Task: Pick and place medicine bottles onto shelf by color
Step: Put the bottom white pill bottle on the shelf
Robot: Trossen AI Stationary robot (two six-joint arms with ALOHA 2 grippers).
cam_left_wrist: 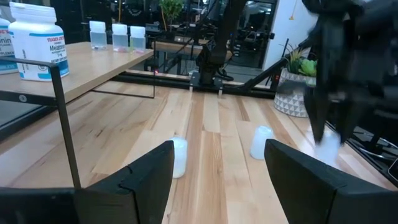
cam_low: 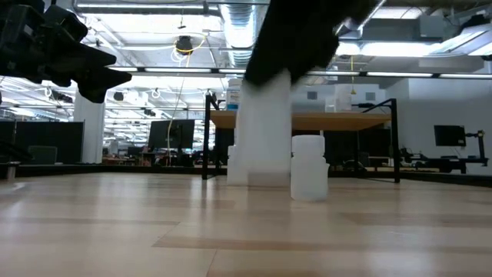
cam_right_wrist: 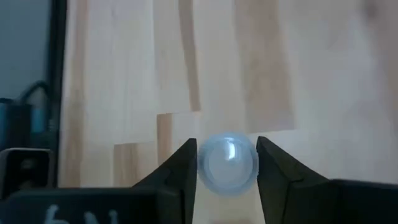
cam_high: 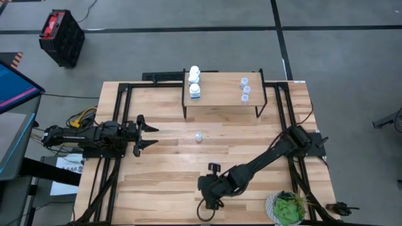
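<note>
The shelf (cam_high: 220, 103) stands at the table's far side. Three white bottles (cam_high: 195, 81) stand at its left end and three pale translucent ones (cam_high: 245, 90) at its right end. One pale bottle (cam_high: 198, 136) stands on the table in front of the shelf. The left wrist view shows a second (cam_left_wrist: 261, 142) farther toward the right. My right gripper (cam_high: 210, 196), near the table's near edge, points down and is shut on another pale bottle (cam_right_wrist: 227, 163). My left gripper (cam_high: 151, 134) is open and empty at the table's left, above the table. My right gripper pinches the pale bottle between its two fingers, one on each side of its round top (cam_right_wrist: 205, 163). The fingers come from above, pointing down. The bottle stays upright below them (cam_low: 261, 131). In the low view its bottom seems slightly clear of the table.
A potted green plant (cam_high: 287, 209) stands at the table's near right corner, close to the right arm. The shelf's black legs (cam_high: 184, 112) stand on the table. Bare wood (cam_high: 169, 176) lies between the two grippers. A black crate (cam_high: 61, 36) sits on the floor beyond the table.
</note>
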